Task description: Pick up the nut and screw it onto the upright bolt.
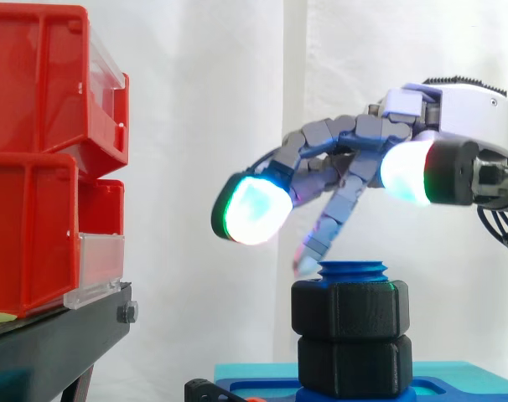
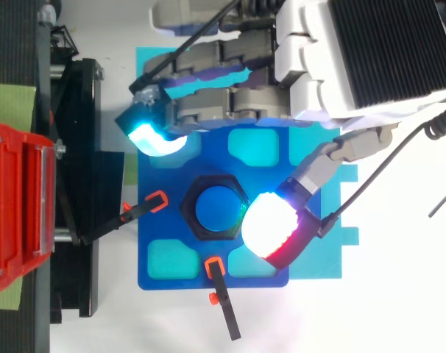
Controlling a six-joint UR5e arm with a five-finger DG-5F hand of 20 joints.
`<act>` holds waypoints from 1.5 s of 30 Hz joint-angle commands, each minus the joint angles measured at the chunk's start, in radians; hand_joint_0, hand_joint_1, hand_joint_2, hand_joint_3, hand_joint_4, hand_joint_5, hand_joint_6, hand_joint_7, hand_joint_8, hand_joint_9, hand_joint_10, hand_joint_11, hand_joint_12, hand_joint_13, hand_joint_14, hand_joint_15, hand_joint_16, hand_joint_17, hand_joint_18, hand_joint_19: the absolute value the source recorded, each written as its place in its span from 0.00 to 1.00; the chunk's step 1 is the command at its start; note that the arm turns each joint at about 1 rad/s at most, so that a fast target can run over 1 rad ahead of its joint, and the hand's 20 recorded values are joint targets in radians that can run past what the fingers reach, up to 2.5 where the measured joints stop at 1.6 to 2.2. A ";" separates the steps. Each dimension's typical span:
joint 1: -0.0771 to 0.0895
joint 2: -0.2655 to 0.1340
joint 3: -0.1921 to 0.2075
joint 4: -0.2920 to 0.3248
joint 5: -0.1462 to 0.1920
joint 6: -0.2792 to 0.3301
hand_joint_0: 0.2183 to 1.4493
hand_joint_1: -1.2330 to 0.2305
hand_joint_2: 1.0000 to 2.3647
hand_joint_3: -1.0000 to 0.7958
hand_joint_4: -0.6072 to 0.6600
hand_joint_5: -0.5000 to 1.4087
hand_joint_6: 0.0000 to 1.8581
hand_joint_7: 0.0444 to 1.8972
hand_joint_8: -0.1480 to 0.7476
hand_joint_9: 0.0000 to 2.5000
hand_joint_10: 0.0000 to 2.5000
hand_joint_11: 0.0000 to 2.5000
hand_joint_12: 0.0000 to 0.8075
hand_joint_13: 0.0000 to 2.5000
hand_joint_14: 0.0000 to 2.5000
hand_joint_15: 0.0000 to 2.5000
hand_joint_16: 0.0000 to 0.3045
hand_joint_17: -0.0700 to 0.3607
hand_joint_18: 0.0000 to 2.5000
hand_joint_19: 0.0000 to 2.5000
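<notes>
Where the nut (image 1: 350, 308) sits, it is already threaded onto the upright blue bolt (image 1: 355, 270), and only the bolt's top shows above it. A second black hexagonal piece (image 1: 355, 364) lies directly beneath the nut on the same bolt. The hand (image 1: 455, 117) hangs above and to the right of the bolt in the side view, with its fingers spread apart, relaxed and clamped on nothing. One glowing fingertip (image 2: 271, 228) lies just beside the nut in the top view. A blurred finger reaches down near the bolt top; contact cannot be confirmed. Two black clamps (image 2: 142, 209) rest on the blue base plate (image 2: 171, 282) around the bolt. Red bins (image 1: 36, 167) stand well left of the bolt.
</notes>
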 commanded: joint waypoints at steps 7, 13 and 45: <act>0.016 0.000 0.016 -0.022 0.002 -0.041 0.15 0.72 0.00 0.28 0.61 0.18 0.27 0.28 0.44 0.24 0.00 0.00 0.44 0.05 0.00 0.00 0.16 0.42 0.00 0.00; 0.033 0.000 0.016 -0.053 0.016 -0.039 0.14 0.74 0.00 0.28 0.62 0.18 0.27 0.29 0.44 0.23 0.00 0.00 0.45 0.03 0.00 0.00 0.17 0.43 0.00 0.00; 0.050 -0.002 -0.015 -0.109 0.040 -0.018 0.16 0.75 0.00 0.28 0.65 0.20 0.27 0.34 0.45 0.27 0.00 0.00 0.44 0.05 0.00 0.00 0.16 0.41 0.00 0.00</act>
